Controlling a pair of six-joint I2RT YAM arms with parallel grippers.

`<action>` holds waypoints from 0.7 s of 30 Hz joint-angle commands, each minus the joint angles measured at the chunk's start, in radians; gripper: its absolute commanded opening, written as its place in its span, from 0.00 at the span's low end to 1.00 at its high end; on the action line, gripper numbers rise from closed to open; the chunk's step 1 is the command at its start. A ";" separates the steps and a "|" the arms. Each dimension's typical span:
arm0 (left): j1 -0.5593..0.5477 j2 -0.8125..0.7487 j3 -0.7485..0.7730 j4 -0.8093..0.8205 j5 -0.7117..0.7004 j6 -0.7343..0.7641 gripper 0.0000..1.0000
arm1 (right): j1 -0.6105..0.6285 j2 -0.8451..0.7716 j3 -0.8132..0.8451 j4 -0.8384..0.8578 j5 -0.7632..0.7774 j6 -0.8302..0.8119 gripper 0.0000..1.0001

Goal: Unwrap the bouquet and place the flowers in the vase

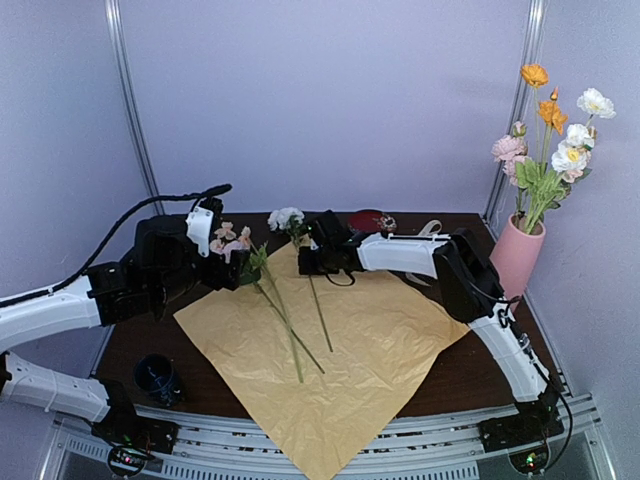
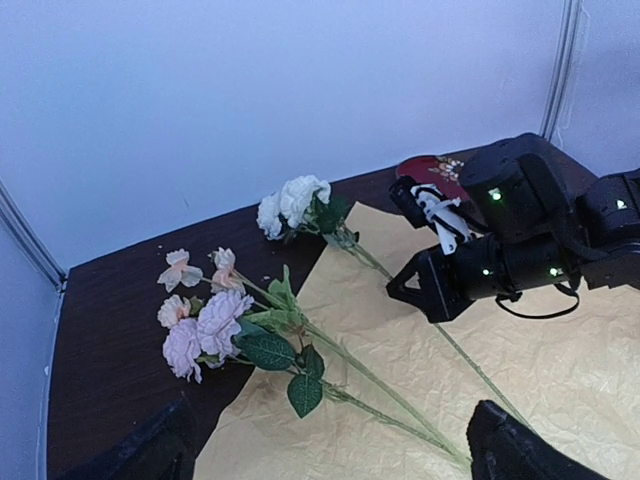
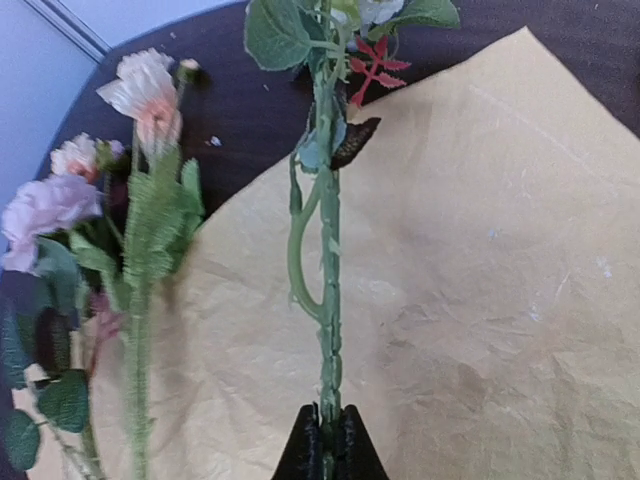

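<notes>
Stem (image 3: 328,300) pinched tight in my right claw (image 3: 325,430), its white bloom (image 2: 295,200) cropped from my wrist view; my left claw (image 2: 335,450) gapes, only fingertips (image 2: 150,450) showing.

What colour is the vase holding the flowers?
The vase is pink, clearest in the top external view.

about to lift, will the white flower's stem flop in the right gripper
Likely bends some: the stem is long and thin, and the right gripper pinches it near the white bloom. Its free end may sag, dragging on the paper.
</notes>
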 commanded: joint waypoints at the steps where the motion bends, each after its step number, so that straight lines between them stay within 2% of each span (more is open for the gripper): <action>1: 0.006 -0.087 0.026 0.070 0.058 -0.001 0.97 | 0.026 -0.292 -0.170 0.360 -0.032 0.019 0.00; 6: 0.005 -0.139 0.036 0.184 0.350 -0.013 0.98 | 0.074 -0.602 -0.515 0.741 -0.074 0.058 0.00; 11: 0.004 -0.083 0.079 0.322 0.653 -0.079 0.98 | 0.158 -0.845 -0.808 1.025 -0.041 0.082 0.00; 17: -0.005 0.029 0.132 0.490 0.894 -0.179 0.98 | 0.277 -1.026 -1.003 1.197 0.049 0.062 0.00; 21: -0.043 0.109 0.174 0.558 1.007 -0.217 0.98 | 0.323 -1.080 -1.053 1.218 0.103 0.030 0.00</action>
